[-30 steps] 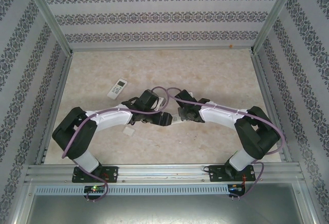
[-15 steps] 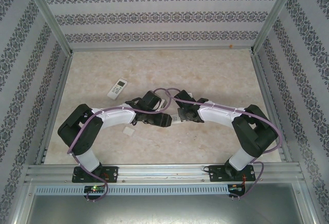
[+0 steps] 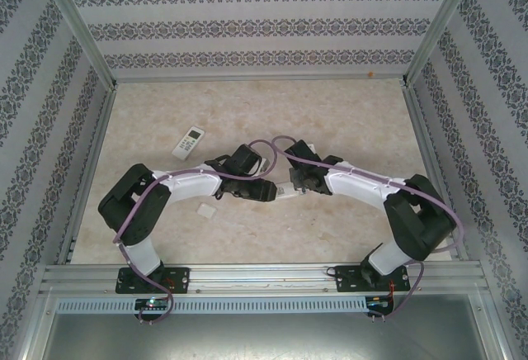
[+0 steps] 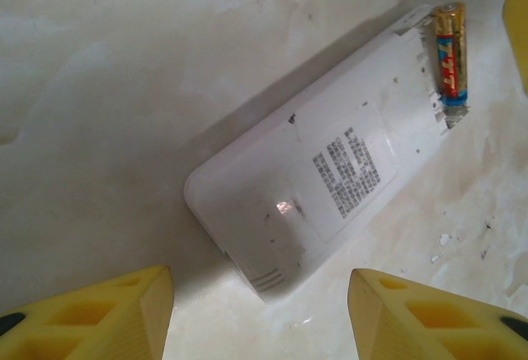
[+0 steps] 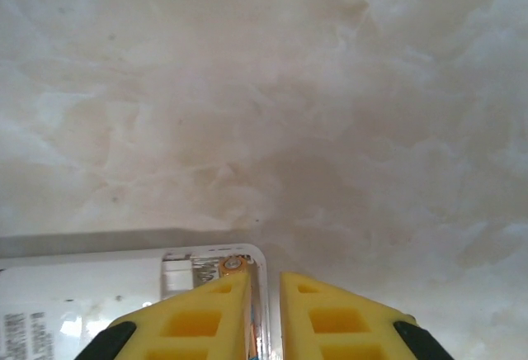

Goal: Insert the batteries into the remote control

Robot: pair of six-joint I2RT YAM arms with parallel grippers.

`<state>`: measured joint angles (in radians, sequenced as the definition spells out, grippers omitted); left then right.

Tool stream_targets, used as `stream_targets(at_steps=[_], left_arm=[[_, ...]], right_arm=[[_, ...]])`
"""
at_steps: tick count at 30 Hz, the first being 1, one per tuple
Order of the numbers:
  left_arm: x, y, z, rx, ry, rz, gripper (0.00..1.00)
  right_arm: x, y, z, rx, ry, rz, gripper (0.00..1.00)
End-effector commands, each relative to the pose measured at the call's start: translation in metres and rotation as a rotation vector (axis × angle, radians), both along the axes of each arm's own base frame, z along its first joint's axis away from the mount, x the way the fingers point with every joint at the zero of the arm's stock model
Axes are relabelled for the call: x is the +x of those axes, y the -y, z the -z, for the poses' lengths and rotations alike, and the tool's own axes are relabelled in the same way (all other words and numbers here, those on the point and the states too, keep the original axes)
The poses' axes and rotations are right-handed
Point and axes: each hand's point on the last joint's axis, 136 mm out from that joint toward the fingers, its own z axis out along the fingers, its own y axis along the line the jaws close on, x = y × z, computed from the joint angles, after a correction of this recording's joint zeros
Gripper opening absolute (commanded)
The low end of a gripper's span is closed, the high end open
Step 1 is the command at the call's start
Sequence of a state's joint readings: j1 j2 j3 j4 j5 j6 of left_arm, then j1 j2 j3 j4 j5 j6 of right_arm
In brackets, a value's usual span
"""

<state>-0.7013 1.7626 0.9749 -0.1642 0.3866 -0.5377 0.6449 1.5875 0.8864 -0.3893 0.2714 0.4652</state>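
A white remote control (image 4: 330,170) lies back-up on the table, its label showing. One orange-gold battery (image 4: 450,54) sits in the open bay at its far end. My left gripper (image 4: 260,310) is open, its yellow fingers (image 4: 99,315) standing on either side of the remote's near end without touching it. My right gripper (image 5: 266,281) is shut to a narrow slit over the bay end. Its left finger (image 5: 198,315) covers the battery (image 5: 233,265), and the remote's (image 5: 82,294) end rim runs under the slit. From above, both grippers meet over the remote (image 3: 281,192).
A second white remote (image 3: 188,142) lies at the back left of the table. A small white flat piece (image 3: 206,210) rests beside the left arm. The table is walled by patterned panels and metal rails on three sides.
The left arm's elbow has swung inward and its jaws have narrowed around the remote's end. The right arm has shifted slightly at the bay end.
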Motion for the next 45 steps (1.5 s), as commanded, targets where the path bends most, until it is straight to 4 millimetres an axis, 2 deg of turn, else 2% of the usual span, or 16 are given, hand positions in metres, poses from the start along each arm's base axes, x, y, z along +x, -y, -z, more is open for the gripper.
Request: stream_targets(at_steps=[1, 9, 14, 17, 20, 23, 25, 33, 45], left_arm=[[0.004, 0.008, -0.002, -0.002, 0.009, -0.014, 0.57], [0.004, 0.009, 0.007, 0.005, -0.015, -0.027, 0.53], [0.004, 0.008, 0.007, 0.005, -0.018, -0.029, 0.52], [0.004, 0.008, 0.007, 0.006, -0.019, -0.031, 0.52], [0.005, 0.008, 0.008, 0.007, -0.018, -0.035, 0.51], [0.005, 0.008, 0.007, 0.005, -0.019, -0.037, 0.51], [0.005, 0.010, 0.006, 0.002, -0.019, -0.037, 0.51], [0.006, 0.009, 0.005, 0.007, -0.017, -0.040, 0.51], [0.006, 0.011, 0.007, 0.003, -0.022, -0.034, 0.51]], right_arm=[[-0.001, 0.001, 0.010, -0.008, -0.028, 0.012, 0.17], [-0.006, 0.000, 0.023, -0.012, -0.068, 0.003, 0.10], [-0.013, 0.004, 0.031, -0.024, -0.101, 0.010, 0.11], [-0.012, 0.002, 0.021, -0.015, -0.087, 0.008, 0.13], [-0.009, 0.005, 0.002, -0.006, -0.040, 0.021, 0.15], [-0.007, -0.002, -0.012, 0.044, -0.012, 0.007, 0.18], [-0.007, -0.007, -0.014, 0.070, -0.015, -0.004, 0.19], [-0.008, -0.011, 0.008, 0.051, -0.075, -0.013, 0.20], [-0.005, -0.015, 0.017, 0.044, -0.095, -0.022, 0.19]])
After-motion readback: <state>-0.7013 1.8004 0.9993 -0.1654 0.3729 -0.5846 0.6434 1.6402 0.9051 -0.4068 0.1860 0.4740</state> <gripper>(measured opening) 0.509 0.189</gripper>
